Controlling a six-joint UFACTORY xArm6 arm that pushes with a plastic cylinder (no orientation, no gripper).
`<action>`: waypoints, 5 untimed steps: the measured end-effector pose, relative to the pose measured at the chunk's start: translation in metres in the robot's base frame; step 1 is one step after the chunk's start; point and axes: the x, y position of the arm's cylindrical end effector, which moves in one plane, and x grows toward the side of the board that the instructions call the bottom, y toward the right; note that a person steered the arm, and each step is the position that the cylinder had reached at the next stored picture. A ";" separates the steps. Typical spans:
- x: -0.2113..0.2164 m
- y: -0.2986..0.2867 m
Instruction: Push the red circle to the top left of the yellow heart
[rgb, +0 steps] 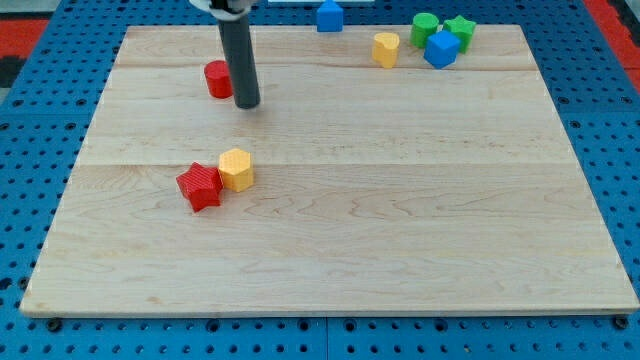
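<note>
The red circle (217, 78) lies near the board's upper left. My tip (248, 103) rests on the board just right of it and slightly below, close to or touching its right edge. The yellow heart (386, 48) lies at the upper right of the board, well to the right of the red circle. The dark rod rises from the tip to the view's top.
A red star (200, 186) and a yellow hexagon (236, 169) touch each other left of centre. A blue block (329, 16) sits at the top edge. A blue cube (441, 48), a green circle (424, 28) and a green star (460, 31) cluster at the top right, next to the heart.
</note>
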 end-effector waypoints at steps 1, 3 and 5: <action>0.009 -0.061; -0.069 -0.083; -0.107 0.001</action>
